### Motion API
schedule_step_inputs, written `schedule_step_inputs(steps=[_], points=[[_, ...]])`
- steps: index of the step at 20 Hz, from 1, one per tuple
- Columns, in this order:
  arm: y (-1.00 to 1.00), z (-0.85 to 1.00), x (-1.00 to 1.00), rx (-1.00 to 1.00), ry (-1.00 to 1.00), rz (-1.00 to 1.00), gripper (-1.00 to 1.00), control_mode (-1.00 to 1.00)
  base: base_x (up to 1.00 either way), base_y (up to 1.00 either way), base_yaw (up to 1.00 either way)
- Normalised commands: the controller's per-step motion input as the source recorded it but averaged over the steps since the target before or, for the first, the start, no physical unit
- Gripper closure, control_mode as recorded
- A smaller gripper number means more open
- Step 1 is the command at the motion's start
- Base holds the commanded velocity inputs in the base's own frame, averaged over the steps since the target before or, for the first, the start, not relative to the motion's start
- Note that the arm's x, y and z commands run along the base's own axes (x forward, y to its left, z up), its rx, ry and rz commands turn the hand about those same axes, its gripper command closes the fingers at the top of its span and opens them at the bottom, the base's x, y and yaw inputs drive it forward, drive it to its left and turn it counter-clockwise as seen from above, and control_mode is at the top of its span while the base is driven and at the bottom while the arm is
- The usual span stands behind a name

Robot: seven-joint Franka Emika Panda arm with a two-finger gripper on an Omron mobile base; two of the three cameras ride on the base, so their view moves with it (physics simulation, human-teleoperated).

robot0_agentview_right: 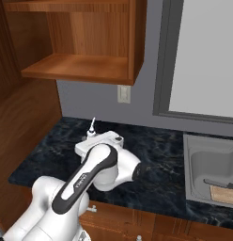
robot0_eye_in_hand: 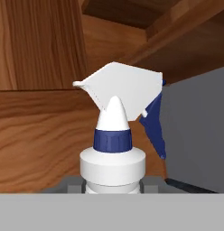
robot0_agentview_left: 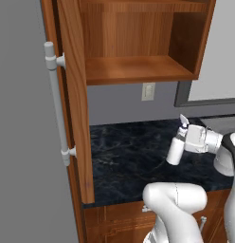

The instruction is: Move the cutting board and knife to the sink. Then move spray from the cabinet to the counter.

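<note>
Spray (robot0_eye_in_hand: 113, 149) sits clamped between narrowly parted jaws above counter (robot0_agentview_left: 124, 152).

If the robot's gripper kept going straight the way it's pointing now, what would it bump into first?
Probably the open cabinet door. The gripper, shut on the spray, points sideways over the counter toward that door; the hand view shows wood behind the bottle. Depth is hard to judge.

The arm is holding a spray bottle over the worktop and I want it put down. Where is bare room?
The black marble-look counter is bare from the open reddish-brown cabinet door across to the small white spray bottle. It is crowded rightward: the grey metal sink holds the light-tan cutting board.
</note>
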Motion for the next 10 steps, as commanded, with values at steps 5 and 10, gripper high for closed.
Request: schedule_step_inputs(steps=[5,10], points=[[0.0,-0.36,0.12,0.0,0.0,0.0,1.0,-1.0,0.0,0.0,0.0],[0.0,-0.37,0.06,0.0,0.0,0.0,1.0,-1.0,0.0,0.0,0.0]])
